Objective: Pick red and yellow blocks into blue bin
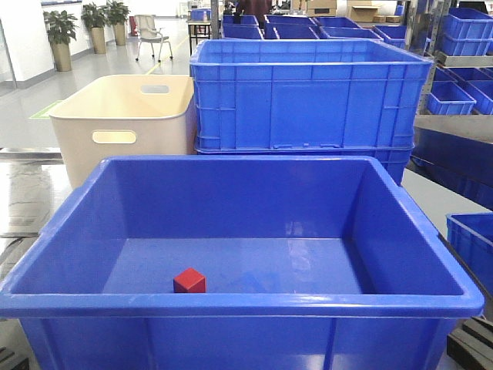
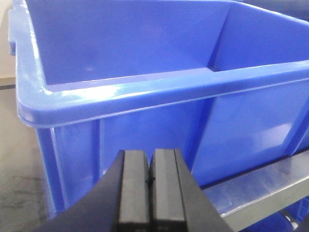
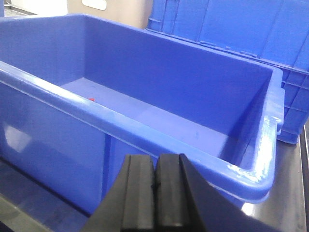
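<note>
You're looking at a bright hall: glossy pale floor (image 1: pixel 115 62) reflecting light, potted plants (image 1: pixel 60 35) standing by the white wall (image 1: pixel 19 38), a chair (image 1: pixel 152 35) sitting to the right of them, ribbed crates (image 1: pixel 308 96) stacking up beside a cream tub (image 1: pixel 127 123).

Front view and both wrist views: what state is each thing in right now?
Small glossy red cube: resting on the floor of the bin, near the front wall.
Large smooth blue plastic bin: upright, holding only the cube.
Left pincer: shut, empty.
Right pincer: shut, empty.
Cream tub with handle slots: upright.
</note>
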